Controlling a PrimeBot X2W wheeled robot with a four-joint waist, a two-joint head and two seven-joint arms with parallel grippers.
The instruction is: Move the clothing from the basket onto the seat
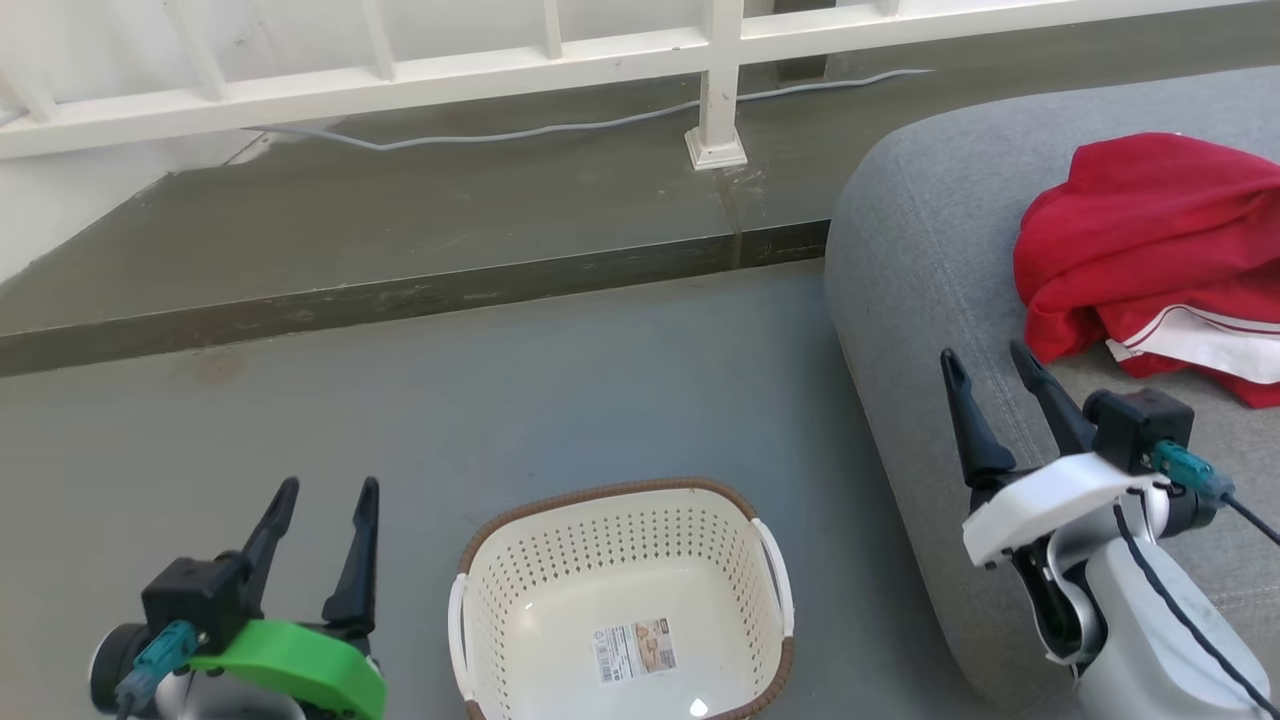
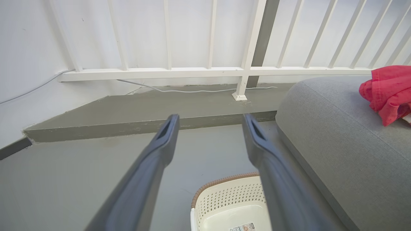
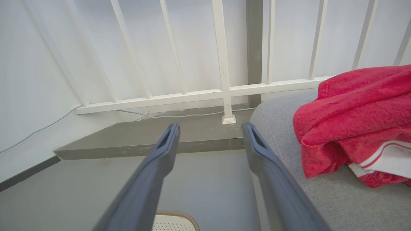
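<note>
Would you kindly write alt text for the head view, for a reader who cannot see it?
The cream basket sits empty on the grey floor, and the red clothing lies heaped on the grey seat to its right. Both grippers are open and hold nothing: the left gripper beside the basket, the right gripper at the seat's edge.

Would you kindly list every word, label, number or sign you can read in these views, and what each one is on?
Label sticker on the floor of the basket: printed lines and what looks like a barcode, too small to read.
Nothing else carries readable text.
</note>
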